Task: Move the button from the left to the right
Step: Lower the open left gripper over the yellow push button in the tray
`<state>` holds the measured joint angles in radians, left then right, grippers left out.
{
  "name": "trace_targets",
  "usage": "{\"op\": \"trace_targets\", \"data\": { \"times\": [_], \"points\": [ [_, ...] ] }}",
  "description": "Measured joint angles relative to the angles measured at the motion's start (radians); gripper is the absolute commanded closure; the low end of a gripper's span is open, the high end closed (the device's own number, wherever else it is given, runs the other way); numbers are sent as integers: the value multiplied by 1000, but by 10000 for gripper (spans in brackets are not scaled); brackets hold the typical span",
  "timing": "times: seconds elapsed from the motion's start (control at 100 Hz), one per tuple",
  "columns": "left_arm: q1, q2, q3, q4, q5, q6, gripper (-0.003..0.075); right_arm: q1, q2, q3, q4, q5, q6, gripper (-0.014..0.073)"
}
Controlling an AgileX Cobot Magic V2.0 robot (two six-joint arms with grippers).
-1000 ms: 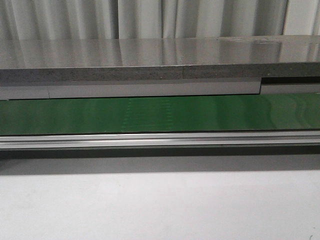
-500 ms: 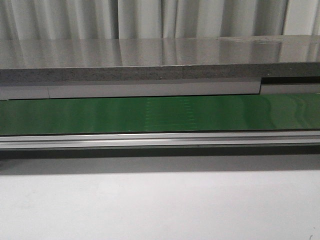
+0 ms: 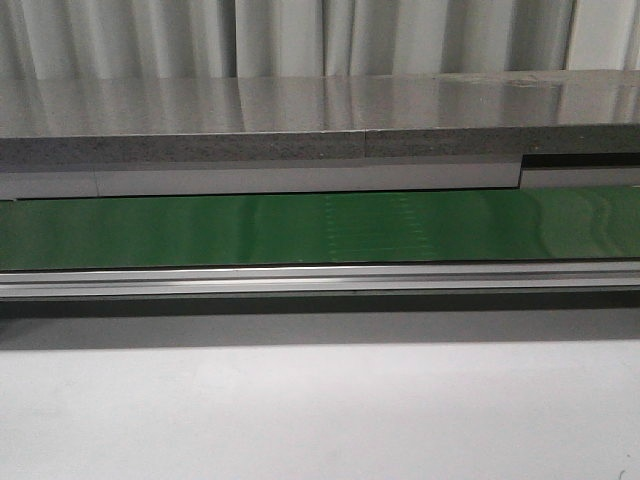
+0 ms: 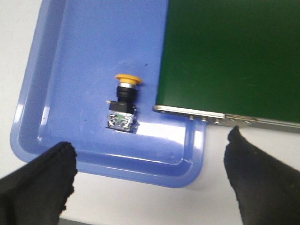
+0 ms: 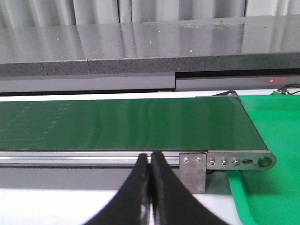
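Green conveyor belt (image 3: 320, 228) runs across the bench, w/ grey curtains behind. Button (image 4: 123, 103) lies tipped on its side in a blue tray (image 4: 51, 75) at the belt's left end, cap toward the far side. Left gripper (image 4: 150, 176) hangs above it, fingers spread wide, nothing held; button sits between them, nearer the left finger. Right gripper (image 5: 150, 187) is closed, empty. Risk: round cap + tipped body could roll or slip if squeezed off-centre.
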<state>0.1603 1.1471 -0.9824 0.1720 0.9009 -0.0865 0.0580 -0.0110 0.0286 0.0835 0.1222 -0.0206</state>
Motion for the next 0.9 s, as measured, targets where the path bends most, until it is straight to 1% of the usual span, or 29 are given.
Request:
{"op": "trace_targets", "data": {
  "times": [0.18,0.39,0.64,0.9],
  "points": [
    [104,116,-11,-12,-48,4,100,0,0,0,0,0,0,662],
    [168,304,-68,-15,-57,31,100,0,0,0,0,0,0,662],
    [174,532,-192,-24,4,65,100,0,0,0,0,0,0,662],
    [174,604,-275,-26,28,75,100,0,0,0,0,0,0,662]
  ]
}}
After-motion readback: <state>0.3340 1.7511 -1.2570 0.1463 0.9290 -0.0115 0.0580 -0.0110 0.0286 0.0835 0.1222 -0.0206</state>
